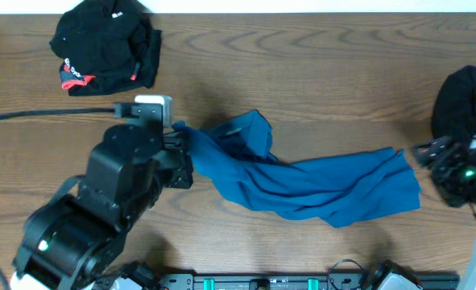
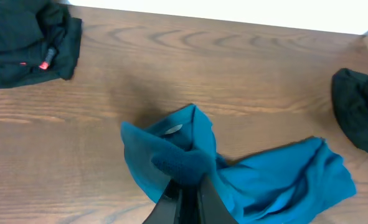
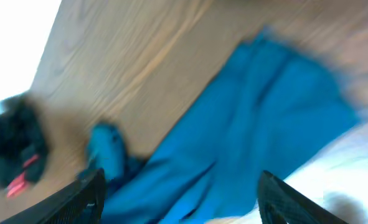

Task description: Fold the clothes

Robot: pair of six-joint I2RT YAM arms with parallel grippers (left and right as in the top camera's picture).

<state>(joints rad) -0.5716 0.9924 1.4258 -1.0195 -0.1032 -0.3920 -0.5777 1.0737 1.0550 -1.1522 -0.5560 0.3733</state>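
The teal-blue shirt (image 1: 318, 189) lies bunched in a long strip across the middle of the table. My left gripper (image 1: 180, 138) is shut on its left end, and the fabric (image 2: 190, 155) humps up over the closed fingertips (image 2: 171, 196). My right gripper (image 1: 424, 153) stands open just past the shirt's right end, apart from it. In the blurred right wrist view the shirt (image 3: 246, 137) fills the space ahead of the wide-spread fingers (image 3: 87, 193), with nothing between them. A black garment with red-and-white trim (image 1: 105, 44) lies crumpled at the far left.
A plain dark garment (image 1: 463, 101) is heaped at the right edge, behind my right arm, and also shows in the left wrist view as a dark heap (image 2: 361, 112). A black cable (image 1: 44, 117) runs in from the left. The trimmed black garment (image 2: 22, 37) sits far left.
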